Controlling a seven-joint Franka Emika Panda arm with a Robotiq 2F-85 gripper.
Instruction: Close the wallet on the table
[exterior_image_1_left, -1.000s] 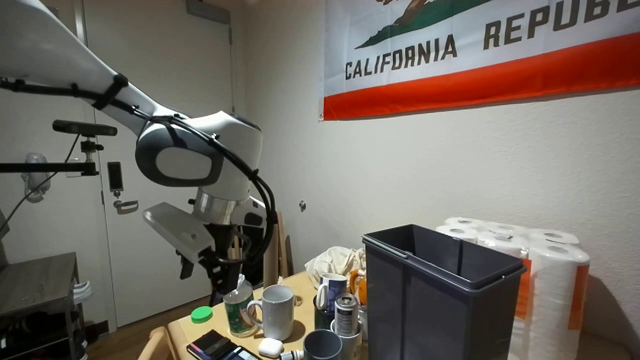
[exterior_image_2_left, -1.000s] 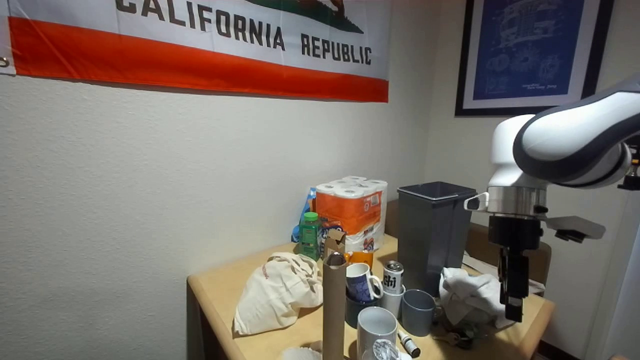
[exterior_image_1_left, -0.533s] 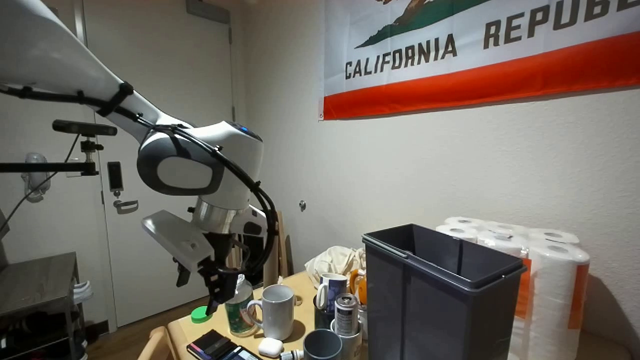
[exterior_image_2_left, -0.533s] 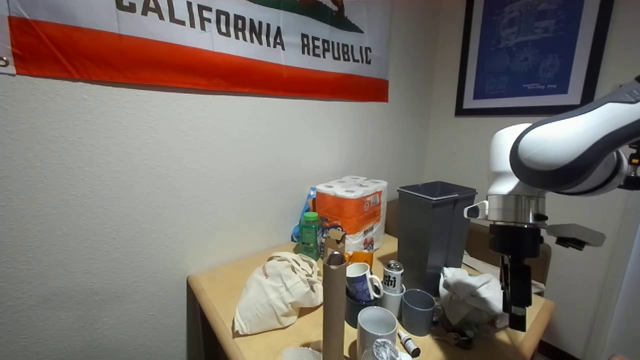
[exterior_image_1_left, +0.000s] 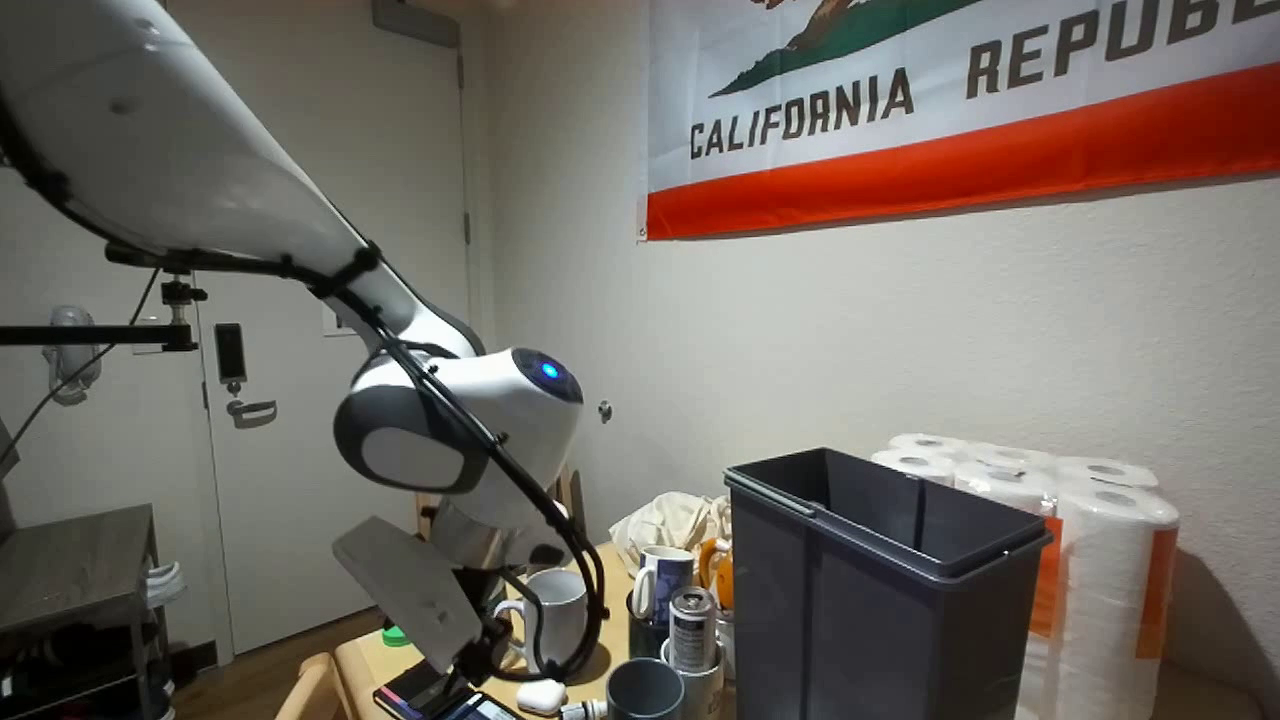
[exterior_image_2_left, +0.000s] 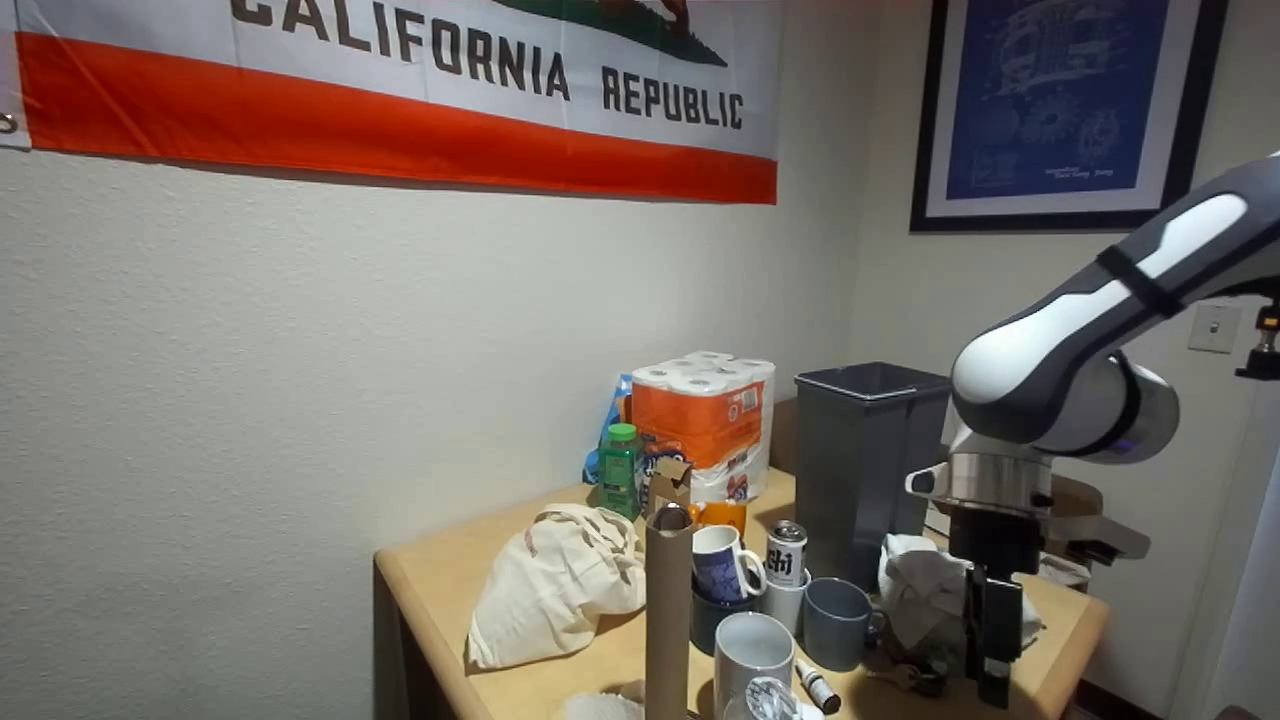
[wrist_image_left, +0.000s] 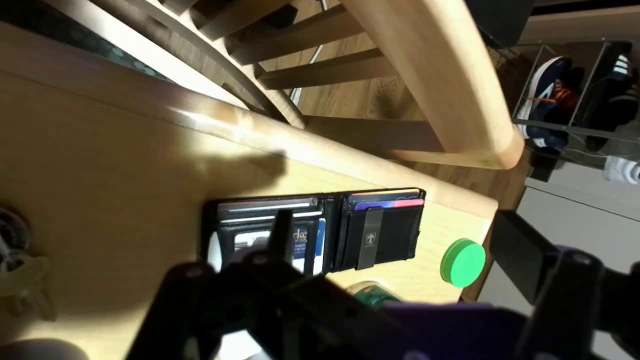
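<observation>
The black wallet (wrist_image_left: 395, 235) lies spread open on the light tan table (wrist_image_left: 450, 212) in the wrist view, its card slots facing up. Its left half holds several cards and its right half has a clip band. It also shows at the bottom of an exterior view (exterior_image_1_left: 408, 690). My gripper (wrist_image_left: 397, 225) is open and empty, its fingers wide apart. One finger covers part of the wallet's left half; the other is beyond the right half. In an exterior view the gripper (exterior_image_1_left: 462, 680) is low over the wallet; I cannot tell whether it touches. The gripper (exterior_image_2_left: 988, 655) also shows near the table edge.
A green cap (wrist_image_left: 462, 262) and a bottle (wrist_image_left: 375, 296) are beside the wallet. A wooden chair (wrist_image_left: 440, 75) stands against the table edge. Keys (wrist_image_left: 25, 275) lie at the left. A white mug (exterior_image_1_left: 560, 610), an earbud case (exterior_image_1_left: 541, 695) and a dark bin (exterior_image_1_left: 870, 600) stand near.
My arm has come down a long way, and the gripper has gone from above the table near the bottle to low over the wallet. The wallet has not visibly moved.
</observation>
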